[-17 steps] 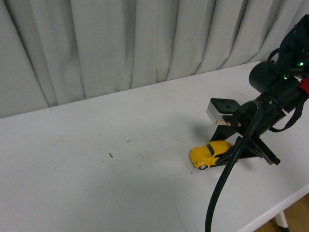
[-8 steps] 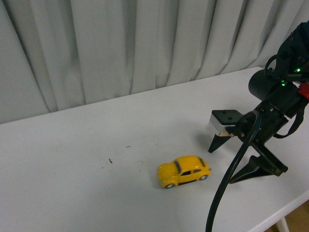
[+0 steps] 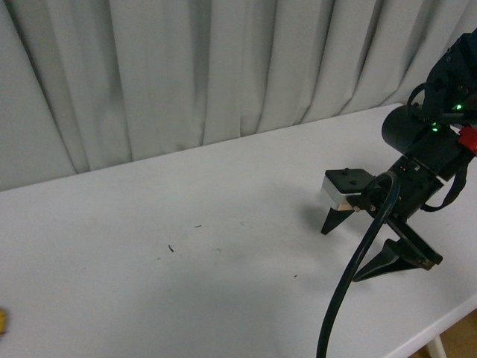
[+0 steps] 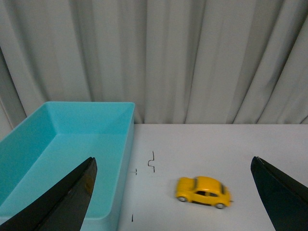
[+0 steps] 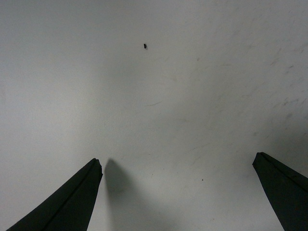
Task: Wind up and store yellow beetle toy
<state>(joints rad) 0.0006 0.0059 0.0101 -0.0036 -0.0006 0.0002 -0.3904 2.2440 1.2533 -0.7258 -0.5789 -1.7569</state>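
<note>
The yellow beetle toy (image 4: 203, 191) stands on its wheels on the white table, slightly blurred, in the left wrist view. It lies ahead of my open left gripper (image 4: 173, 160) and between the lines of its fingers, touching neither. In the front view only a yellow sliver of the toy (image 3: 2, 322) shows at the left edge. My right gripper (image 3: 344, 253) hangs open over bare table at the right, far from the toy. The right wrist view shows that gripper (image 5: 177, 160) with nothing between its fingers.
A light blue open bin (image 4: 126, 144) stands on the table beside the toy, close to my left finger. Grey curtains (image 3: 223, 67) hang behind the table. The table's front right edge (image 3: 440, 317) runs near the right arm, whose black cable (image 3: 343, 298) hangs down.
The toy left my right gripper and rolled leftward across the table to the front view's left edge. The right gripper opened, shifted a little down and toward the table's front, then stayed put.
</note>
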